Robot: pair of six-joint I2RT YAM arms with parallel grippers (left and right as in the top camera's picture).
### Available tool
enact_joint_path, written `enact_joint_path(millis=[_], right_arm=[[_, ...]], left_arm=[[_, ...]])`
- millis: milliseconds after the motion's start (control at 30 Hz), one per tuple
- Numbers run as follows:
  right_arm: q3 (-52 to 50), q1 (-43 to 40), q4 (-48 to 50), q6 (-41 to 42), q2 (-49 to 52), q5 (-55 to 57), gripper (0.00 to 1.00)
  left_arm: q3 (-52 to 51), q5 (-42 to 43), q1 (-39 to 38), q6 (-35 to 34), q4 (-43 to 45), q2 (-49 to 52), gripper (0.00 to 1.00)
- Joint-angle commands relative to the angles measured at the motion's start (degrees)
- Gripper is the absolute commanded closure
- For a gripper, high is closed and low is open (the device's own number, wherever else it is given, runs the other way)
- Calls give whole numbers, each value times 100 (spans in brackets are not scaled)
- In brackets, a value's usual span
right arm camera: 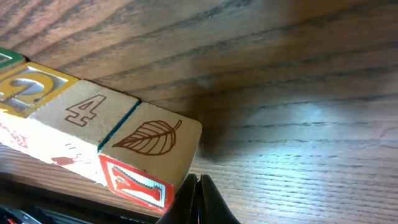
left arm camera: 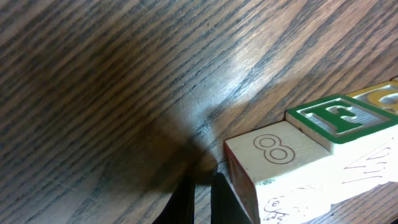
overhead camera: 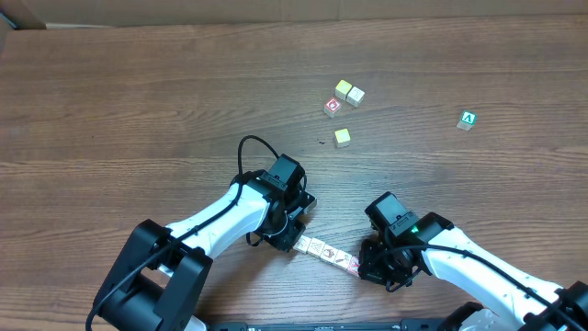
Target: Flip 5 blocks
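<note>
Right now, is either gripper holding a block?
No. Left gripper and right gripper are both shut on nothing, one at each end of the block row.

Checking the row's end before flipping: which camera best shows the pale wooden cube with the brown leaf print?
Right wrist: the leaf-printed pale wooden cube sits close, leaf and red-framed side sharp. Overhead shows it tiny, print unreadable; left wrist misses it.

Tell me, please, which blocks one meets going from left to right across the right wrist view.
green-edged block → yellow block with a 2 → pale block with a 4 → pale block with a leaf
</note>
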Motion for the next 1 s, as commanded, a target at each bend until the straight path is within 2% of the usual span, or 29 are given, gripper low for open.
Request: enact_joint_path(millis=[0, 333, 633, 967], right_arm=[[-39, 92, 55, 149, 22, -52, 96], [-39, 111, 70, 166, 22, -94, 96], [-39, 111, 68, 190, 22, -227, 96], [-39, 111, 76, 1189, 22, -428, 96]], left_arm=[[-57, -98, -24, 216, 59, 181, 96], [-57, -369, -22, 326, 308, 861, 96], [-55, -457, -24, 474, 396, 879, 96], [-55, -450, -24, 555, 446, 879, 96]])
